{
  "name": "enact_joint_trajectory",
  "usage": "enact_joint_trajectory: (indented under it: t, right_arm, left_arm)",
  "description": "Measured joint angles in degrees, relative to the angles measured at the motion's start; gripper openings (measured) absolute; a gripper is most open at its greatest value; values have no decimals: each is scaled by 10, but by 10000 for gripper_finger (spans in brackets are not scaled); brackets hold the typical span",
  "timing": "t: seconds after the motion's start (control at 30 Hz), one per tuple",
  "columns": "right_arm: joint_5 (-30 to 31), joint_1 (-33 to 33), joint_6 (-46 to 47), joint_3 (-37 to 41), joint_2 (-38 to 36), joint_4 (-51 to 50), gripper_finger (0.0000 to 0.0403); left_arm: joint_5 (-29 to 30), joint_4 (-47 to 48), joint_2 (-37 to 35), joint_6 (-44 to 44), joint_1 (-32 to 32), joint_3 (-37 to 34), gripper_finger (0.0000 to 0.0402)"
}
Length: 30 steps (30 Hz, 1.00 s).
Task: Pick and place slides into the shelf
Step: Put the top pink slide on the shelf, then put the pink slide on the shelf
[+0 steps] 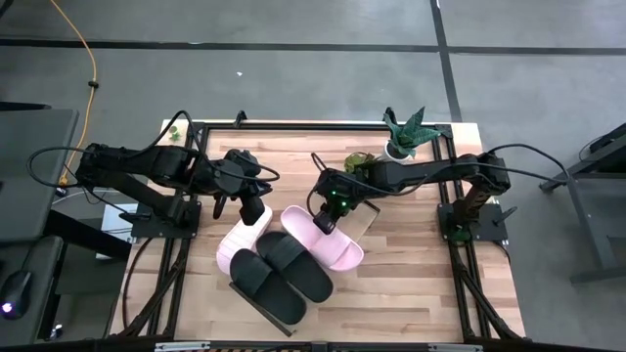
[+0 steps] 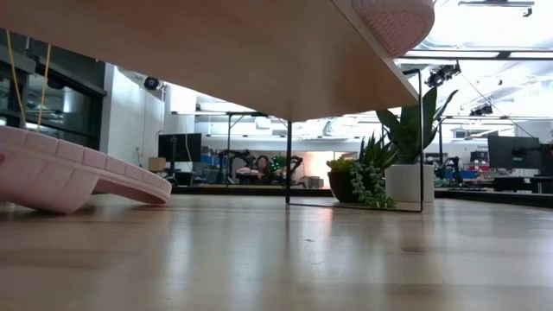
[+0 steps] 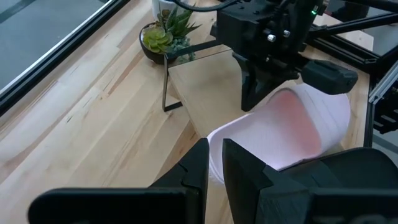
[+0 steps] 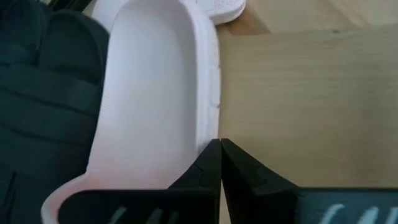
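The right pink slide (image 1: 333, 244) (image 3: 298, 134) lies sole-down on the raised light-wood shelf (image 1: 370, 223) (image 2: 216, 52), beside two black slides (image 1: 279, 279) on the same board. The left pink slide (image 1: 240, 244) (image 2: 69, 177) rests upside down on the table by the shelf's left side. My right gripper (image 1: 328, 217) (image 4: 220, 152) is shut at the right pink slide's far side rim. My left gripper (image 1: 252, 207) (image 3: 216, 163) hovers near that slide's heel and over the left slide's heel. Its fingers are a narrow gap apart, with pink showing between them. My right gripper comes from above, pointing down, its shut fingertips (image 4: 208, 163) meeting the right pink slide's far side rim (image 4: 208, 118) about mid-length. Nothing shows between the fingers. The slide lies flat on the shelf. My left gripper: whether it touches either pink slide cannot be told.
A tall potted plant (image 1: 403, 137) (image 2: 406, 164) and a small succulent bowl (image 1: 360, 161) (image 3: 160, 38) stand at the table's far side behind the shelf. A thin black shelf leg (image 3: 166, 87) stands near them. Bare tabletop (image 1: 430, 284) lies to the right and near side.
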<state>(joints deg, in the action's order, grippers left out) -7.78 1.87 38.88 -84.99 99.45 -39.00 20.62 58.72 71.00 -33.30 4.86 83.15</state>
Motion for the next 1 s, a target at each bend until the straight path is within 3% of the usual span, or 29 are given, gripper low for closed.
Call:
enact_joint_trajectory:
  t: [0.33,0.7,1.0]
  right_arm:
    - [33,0,10,0,0,-1,0]
    - [48,0,-10,0,-32,-15,0]
    - [77,-2,-14,0,-102,-29,11]
  left_arm:
    - [0,9,0,0,0,0,37]
    - [10,170,-13,-62,-5,0,37]
    - [-60,244,-54,-68,-80,0,48]
